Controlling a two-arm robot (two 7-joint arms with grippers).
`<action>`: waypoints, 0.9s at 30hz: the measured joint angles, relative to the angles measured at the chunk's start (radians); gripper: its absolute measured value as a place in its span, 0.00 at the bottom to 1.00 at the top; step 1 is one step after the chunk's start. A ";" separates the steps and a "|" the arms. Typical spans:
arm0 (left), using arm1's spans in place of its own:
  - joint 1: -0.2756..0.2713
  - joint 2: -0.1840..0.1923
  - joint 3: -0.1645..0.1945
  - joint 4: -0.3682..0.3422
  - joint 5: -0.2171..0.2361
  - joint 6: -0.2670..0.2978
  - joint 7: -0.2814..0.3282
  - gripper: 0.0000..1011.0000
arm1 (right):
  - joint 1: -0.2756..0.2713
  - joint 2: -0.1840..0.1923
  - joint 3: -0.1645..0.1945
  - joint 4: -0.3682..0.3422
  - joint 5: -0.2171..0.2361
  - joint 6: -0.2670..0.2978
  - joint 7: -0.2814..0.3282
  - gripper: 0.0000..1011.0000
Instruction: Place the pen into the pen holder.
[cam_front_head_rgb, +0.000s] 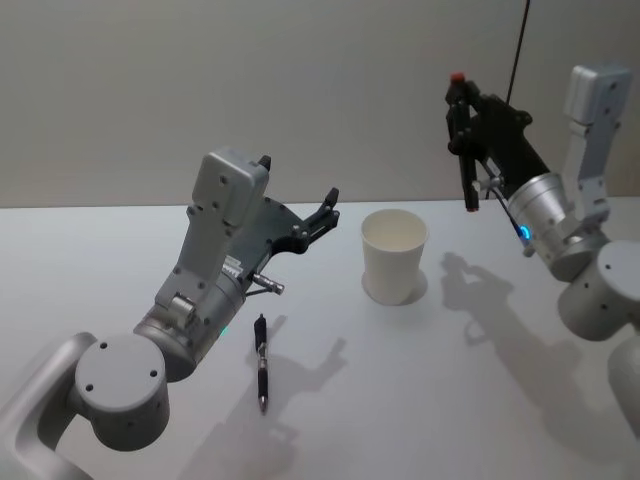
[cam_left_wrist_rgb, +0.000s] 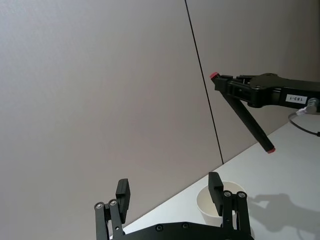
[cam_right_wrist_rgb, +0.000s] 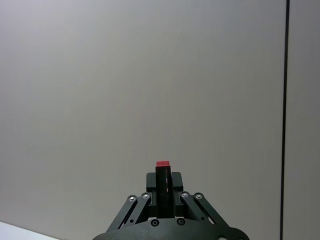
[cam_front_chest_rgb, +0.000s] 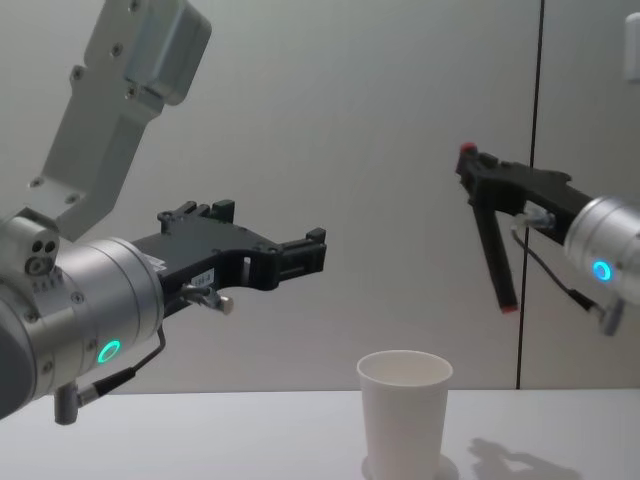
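The table (cam_front_head_rgb: 450, 400) is a plain, pale, matte top. The arms cast soft grey shadows on it, the darkest at about 3 o'clock from the pen holder (cam_front_head_rgb: 393, 257) in the head view. Behind the table is a bare grey wall (cam_front_head_rgb: 200, 80) crossed by one thin dark vertical line (cam_front_chest_rgb: 541, 200), which may be a panel seam or a hanging cable; I cannot tell which.

The pen holder, a white cup, stands upright on the table near the middle of the head view, open mouth up.

The right gripper (cam_front_head_rgb: 460, 110) is raised at roughly 1 o'clock from the cup, well above the surface. Its fingers are clamped on the upper part of a red-tipped pen (cam_front_head_rgb: 466, 170). The dark barrel hangs down from them at a slight tilt. In the chest view its lower red end is above the rim and off to the cup's 2 o'clock, clear of the cup.

The left gripper (cam_left_wrist_rgb: 169, 186) is in the air at about 9 o'clock from the cup, fingers spread wide with nothing between them.

A second pen (cam_front_head_rgb: 262, 362), black, lies flat on the table at about 7 o'clock from the cup, apart from it and just beside the left arm.
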 joint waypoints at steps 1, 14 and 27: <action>0.000 0.000 0.000 0.000 0.000 0.000 0.000 0.99 | 0.003 -0.001 -0.001 0.009 -0.001 -0.010 0.001 0.16; 0.000 0.000 0.000 0.000 0.000 0.000 0.000 0.99 | 0.088 -0.049 -0.031 0.193 -0.013 -0.176 0.021 0.16; 0.000 0.000 0.000 0.000 0.000 0.000 0.000 0.99 | 0.173 -0.089 -0.049 0.389 -0.009 -0.298 0.046 0.16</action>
